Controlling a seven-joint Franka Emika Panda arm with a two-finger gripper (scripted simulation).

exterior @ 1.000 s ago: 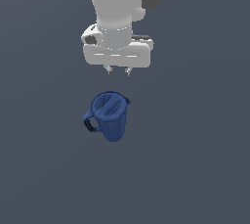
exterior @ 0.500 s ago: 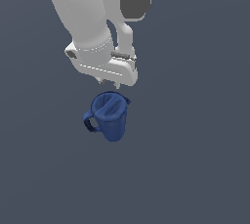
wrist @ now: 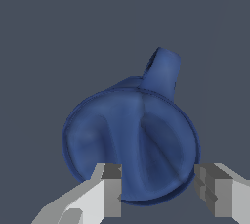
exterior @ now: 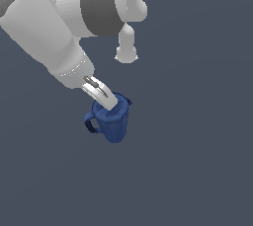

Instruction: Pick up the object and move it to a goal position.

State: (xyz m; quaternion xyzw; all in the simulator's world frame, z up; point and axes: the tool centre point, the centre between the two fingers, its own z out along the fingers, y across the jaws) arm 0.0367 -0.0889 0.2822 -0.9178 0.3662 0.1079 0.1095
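Dark blue pitcher (exterior: 112, 119) upright on the grey desk (exterior: 197, 161), loop handle (exterior: 91, 123) toward the exterior view's left. Tool (wrist: 158, 193) spread wide, fingers (wrist: 111, 189) straddling the near rim; contact with the rim apparently none, though exterior view too occluded to confirm.

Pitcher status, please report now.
End effector open, fingers straddling the rim. Blue pitcher upright on the floor, not gripped. Nothing in the way.
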